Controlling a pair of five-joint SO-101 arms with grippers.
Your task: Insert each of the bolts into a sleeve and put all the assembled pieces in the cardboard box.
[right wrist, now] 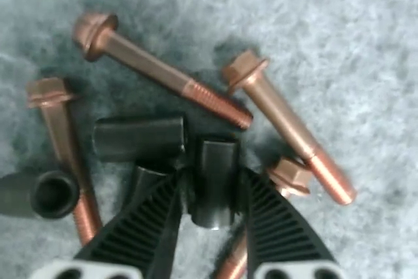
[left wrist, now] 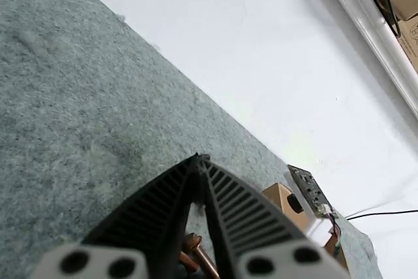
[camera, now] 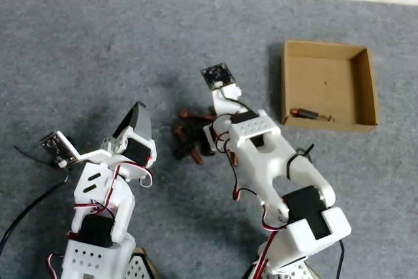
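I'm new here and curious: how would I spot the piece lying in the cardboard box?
Find the open cardboard box at the grey mat's far right. Inside, along its near wall, lies one bolt in a dark sleeve; all other bolts and sleeves lie in a loose pile mid-mat.

Bolts (right wrist: 163,73) and sleeves (right wrist: 138,136) left of cardboard box (camera: 326,46); one assembled piece (camera: 310,114) inside box.

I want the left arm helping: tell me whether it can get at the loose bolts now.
Probably not cleanly: the right gripper sits right over the bolts, blocking the way; the left gripper is shut beside them.
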